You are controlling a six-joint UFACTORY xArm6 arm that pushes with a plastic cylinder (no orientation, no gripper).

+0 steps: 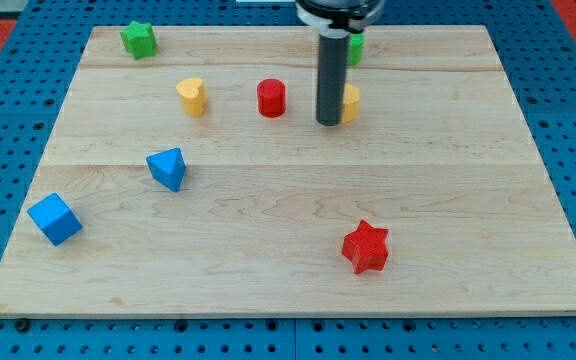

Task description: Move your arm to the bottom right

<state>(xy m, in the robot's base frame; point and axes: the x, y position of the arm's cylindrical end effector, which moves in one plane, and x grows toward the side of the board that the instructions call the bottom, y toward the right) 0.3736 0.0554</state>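
my tip (329,123): it's sitting up in the view's top half, a bit right of centre, resting on the wooden surface (288,200). So it's well apart from the bottom right corner.
end effector: there's no grasping part here, just a straight dark rod, so it's not holding anything.
yellow block (349,102): it's peeking out just behind the rod on the view's right, looking like it's touching or nearly so. Can't make out the shape.
green block (355,47): mostly hiding behind the rod near the top edge.
red cylinder (271,98): standing near the tip, on its left.
yellow heart-ish block (192,97): sitting further left.
green star (139,39): hanging out in the top left corner.
blue triangle-ish block (168,168): lying left of centre.
blue cube (55,219): sitting by the left edge, lower down.
red star (366,247): lying lower right of centre, well below the tip.
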